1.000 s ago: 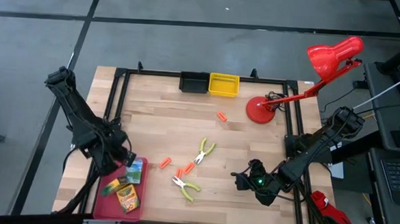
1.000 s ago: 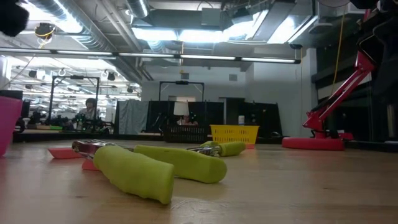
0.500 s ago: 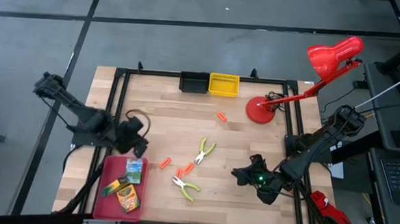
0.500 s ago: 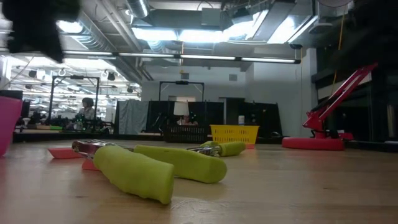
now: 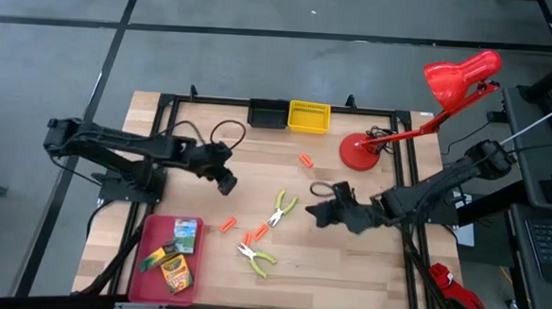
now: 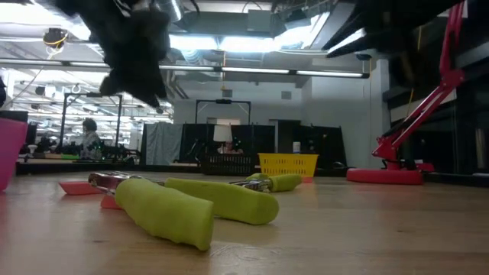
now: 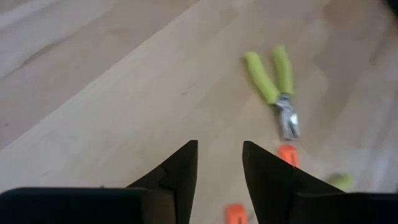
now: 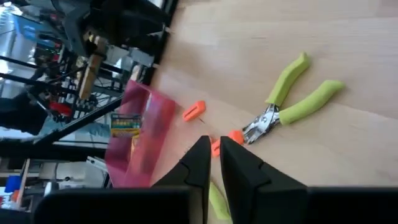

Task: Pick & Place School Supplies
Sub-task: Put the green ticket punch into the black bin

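Moved since earlier: both arms have swung from the lower corners of the high view toward mid-tabletop; the left one has left the red tray.
High view, left pincer (image 5: 225,181): empty, hanging above bare wood left of centre.
High view, right pincer (image 5: 316,214): just right of the upper pair of small pliers with lime-green handles (image 5: 281,210).
High view, supplies: second lime-handled pliers (image 5: 255,257) lower centre; stubby orange pieces (image 5: 227,226) between the two pairs, one more (image 5: 306,160) near the top; two yellow-and-green crayon boxes (image 5: 175,266) and a blue-and-green box lie in the flat red plastic tray (image 5: 141,282) at lower left.
Key relation: the upper pliers lie between the pincers, nearer the right one, long axis slanting from lower left to upper right.
Low view: fat lime handles (image 6: 200,203) fill the foreground of the wooden tabletop (image 6: 367,229); a dark arm blurs across the upper left.
Left wrist view: fingers (image 7: 179,176) parted with nothing between; pliers (image 7: 277,86) ahead, upper right.
Right wrist view: fingers (image 8: 198,162) nearly touching, empty; pliers (image 8: 292,93) at right, metal nose toward an orange piece (image 8: 235,136).
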Action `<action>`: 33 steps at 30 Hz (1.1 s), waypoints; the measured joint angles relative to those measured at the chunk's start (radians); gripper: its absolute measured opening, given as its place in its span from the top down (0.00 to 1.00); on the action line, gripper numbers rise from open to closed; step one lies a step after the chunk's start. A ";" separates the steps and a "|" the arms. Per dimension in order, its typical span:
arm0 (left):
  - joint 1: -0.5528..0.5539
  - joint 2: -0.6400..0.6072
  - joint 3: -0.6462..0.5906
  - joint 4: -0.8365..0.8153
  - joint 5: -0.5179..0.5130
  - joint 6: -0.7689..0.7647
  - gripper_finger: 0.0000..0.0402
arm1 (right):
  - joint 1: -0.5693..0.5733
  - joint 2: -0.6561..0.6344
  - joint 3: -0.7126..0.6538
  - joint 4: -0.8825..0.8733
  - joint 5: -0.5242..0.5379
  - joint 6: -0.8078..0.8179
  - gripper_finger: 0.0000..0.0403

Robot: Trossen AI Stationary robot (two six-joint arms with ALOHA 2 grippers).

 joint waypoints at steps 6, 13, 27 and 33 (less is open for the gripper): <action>0.102 0.159 0.001 0.258 0.118 0.009 0.69 | -0.043 -0.012 0.000 0.006 -0.105 0.004 0.83; 0.131 0.388 0.140 0.290 0.176 0.169 0.71 | 0.037 -0.021 0.000 -0.012 -0.240 0.085 0.81; 0.050 0.741 0.484 0.126 0.166 0.235 0.67 | 0.158 -0.021 0.000 -0.033 -0.221 0.297 0.81; 0.013 0.801 0.545 0.138 0.147 0.221 0.62 | 0.195 -0.021 0.000 -0.035 -0.174 0.326 0.81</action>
